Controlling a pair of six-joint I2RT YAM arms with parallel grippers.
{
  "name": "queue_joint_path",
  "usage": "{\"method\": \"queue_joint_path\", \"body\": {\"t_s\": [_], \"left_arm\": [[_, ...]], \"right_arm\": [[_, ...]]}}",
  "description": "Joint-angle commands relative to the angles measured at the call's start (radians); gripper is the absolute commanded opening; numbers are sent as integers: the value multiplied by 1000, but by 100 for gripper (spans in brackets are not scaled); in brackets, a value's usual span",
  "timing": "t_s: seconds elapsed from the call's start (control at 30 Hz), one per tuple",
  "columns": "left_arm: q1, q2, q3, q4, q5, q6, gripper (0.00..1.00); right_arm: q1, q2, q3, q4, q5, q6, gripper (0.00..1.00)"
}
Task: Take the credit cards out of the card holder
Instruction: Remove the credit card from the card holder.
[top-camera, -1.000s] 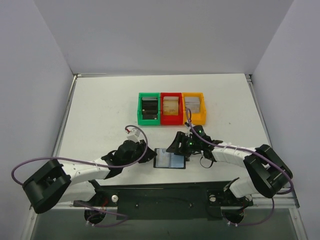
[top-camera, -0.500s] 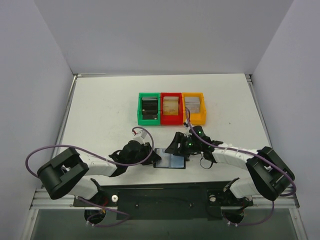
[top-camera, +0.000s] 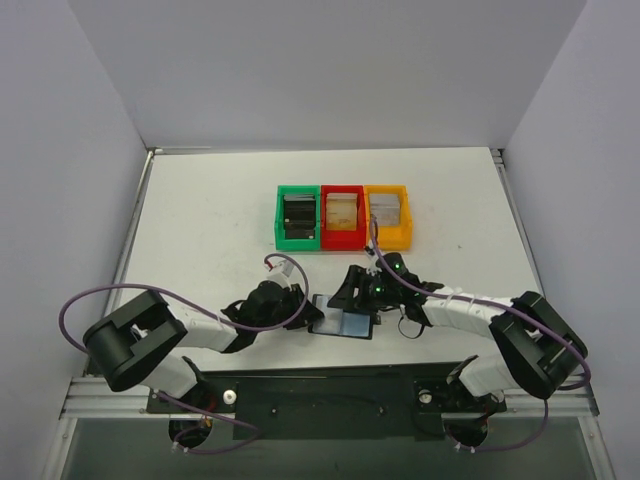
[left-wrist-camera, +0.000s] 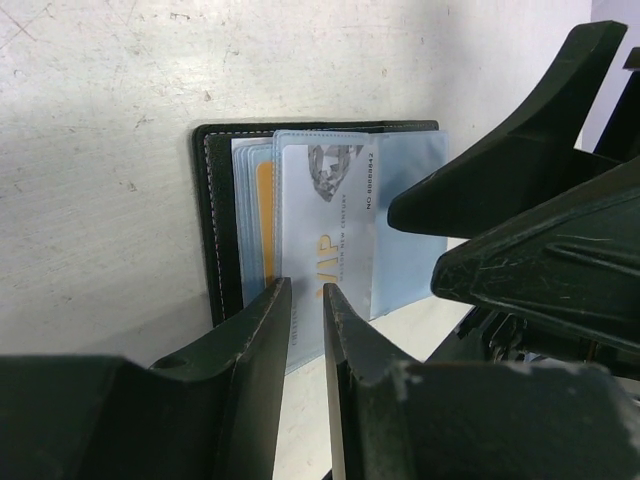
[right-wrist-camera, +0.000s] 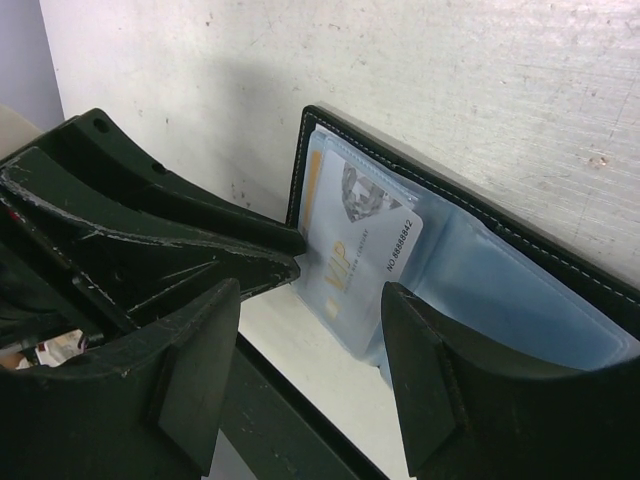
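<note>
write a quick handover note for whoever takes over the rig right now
Left pincer: nearly closed, tips at the near edge of the VIP card. A firm grip cannot be confirmed.
Right pincer: open, over the card holder. Contact is unclear.
Things: the holder lies open and flat. The VIP card still sits inside the holder's clear sleeve. An orange-striped card sits in the pocket behind it.
Done: holder opened, no card fully out in view.
Left: pull the VIP card free, then take out the other cards.
</note>
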Motion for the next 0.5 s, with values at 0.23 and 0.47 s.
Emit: {"method": "queue_joint_path", "body": {"t_s": [0.23,0.47], "left_arm": [[3,32,-14,12,-39,-11,31],[3,11,-23,-5,-53,-17,31]], "right_arm": [[7,-21,-34,-4,63,10,53],[7,-14,-63,55,51,36,53]]}}
